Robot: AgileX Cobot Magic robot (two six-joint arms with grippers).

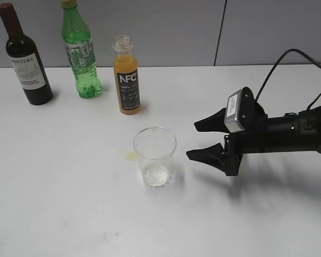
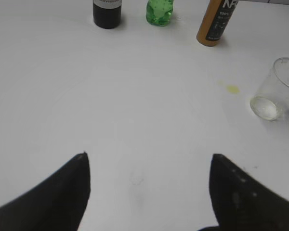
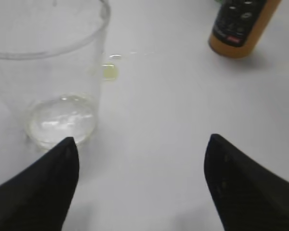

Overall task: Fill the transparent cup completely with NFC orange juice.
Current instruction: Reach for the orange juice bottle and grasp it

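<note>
The right tool (image 1: 203, 140) hangs low over the white surface (image 1: 69, 203), jaws spread wide and holding nothing, just right of the cup (image 1: 154, 156). The cup stands upright and empty, with a small yellowish spot (image 1: 131, 156) beside it. Behind stands the uncapped juice bottle (image 1: 127, 75). The left tool (image 2: 149, 166) is likewise wide open and empty.

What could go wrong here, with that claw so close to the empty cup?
The cup is light and empty, so the open right gripper beside it might knock it over. The NFC bottle has no cap on and is nearly full, so a clumsy grab or a quick tilt could slosh juice onto the table. A small yellow drip already lies by the cup. The wine bottle and soda bottle stand well away, at the back left.
</note>
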